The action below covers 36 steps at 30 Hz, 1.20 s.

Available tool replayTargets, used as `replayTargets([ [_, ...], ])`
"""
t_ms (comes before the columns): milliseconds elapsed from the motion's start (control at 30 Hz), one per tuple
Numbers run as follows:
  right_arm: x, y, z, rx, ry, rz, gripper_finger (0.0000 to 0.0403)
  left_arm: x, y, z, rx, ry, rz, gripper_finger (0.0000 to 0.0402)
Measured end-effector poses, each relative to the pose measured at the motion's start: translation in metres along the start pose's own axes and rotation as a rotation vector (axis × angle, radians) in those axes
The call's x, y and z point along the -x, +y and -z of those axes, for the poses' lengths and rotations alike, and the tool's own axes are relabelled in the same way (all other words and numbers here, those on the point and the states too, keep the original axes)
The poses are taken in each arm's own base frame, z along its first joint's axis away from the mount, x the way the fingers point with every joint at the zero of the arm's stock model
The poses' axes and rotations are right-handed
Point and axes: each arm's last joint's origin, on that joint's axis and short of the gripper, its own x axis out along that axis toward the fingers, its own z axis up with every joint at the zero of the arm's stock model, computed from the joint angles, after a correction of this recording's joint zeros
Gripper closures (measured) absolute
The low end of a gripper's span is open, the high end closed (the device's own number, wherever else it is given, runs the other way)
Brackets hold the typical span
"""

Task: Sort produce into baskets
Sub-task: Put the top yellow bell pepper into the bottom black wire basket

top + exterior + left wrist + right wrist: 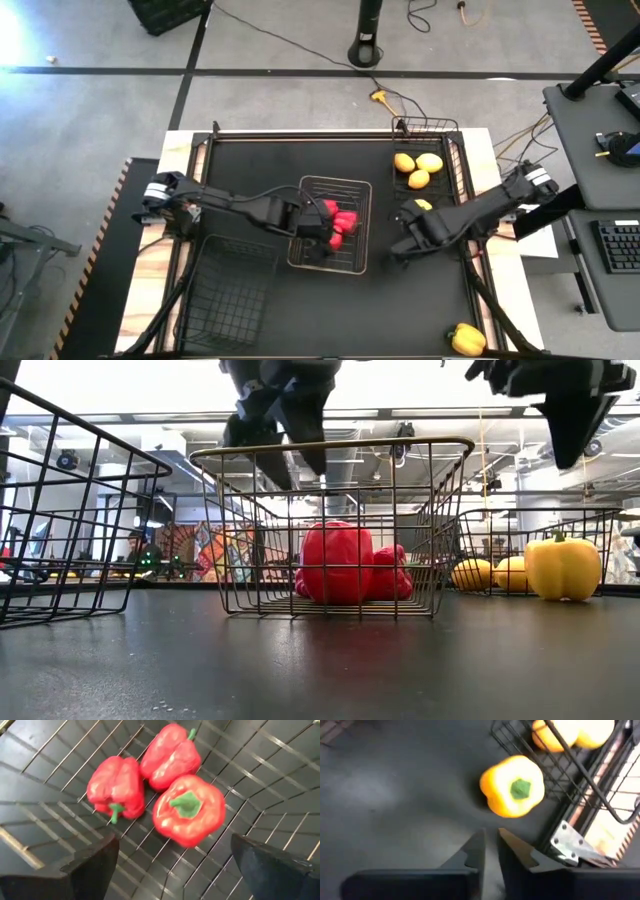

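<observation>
Three red peppers (165,790) sit together in the pale wire basket (330,186), and the left gripper (172,870) hangs above them, fingers spread wide, empty. Right gripper (491,845), fingers nearly pressed together, hovers near a yellow pepper (512,786) beside the lemon basket (428,126).

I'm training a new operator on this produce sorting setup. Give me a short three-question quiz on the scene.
1. How many red peppers lie in the middle basket?
2. True or false: the left gripper is shut on a pepper.
3. The yellow pepper before the right gripper is: A) inside the lemon basket, B) on the table beside it.

Key: 1. three; 2. false, it is open above them; 3. B.
</observation>
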Motion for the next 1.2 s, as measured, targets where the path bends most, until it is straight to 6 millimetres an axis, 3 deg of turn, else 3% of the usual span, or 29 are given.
replayTargets([
  [200,-0.023,-0.007,-0.014,-0.193,0.111,0.015,0.0264,-0.008,-0.004,0.0,-0.009,-0.003,0.005,0.0038],
  [300,-0.037,-0.008,-0.021,-0.298,0.07,0.017,0.0218,-0.011,-0.005,0.0,-0.01,0.004,0.0,0.0038],
  [433,-0.056,-0.019,-0.023,-0.418,0.049,0.131,0.0194,-0.013,-0.005,0.001,-0.003,0.008,-0.002,0.0038],
  [700,-0.078,-0.021,-0.02,-0.455,0.054,0.147,0.0246,-0.013,-0.007,0.0,0.024,-0.002,0.008,0.0038],
  [1200,-0.095,-0.026,-0.023,-0.436,0.058,0.173,0.0326,-0.013,-0.008,-0.001,0.023,-0.019,0.021,0.0038],
])
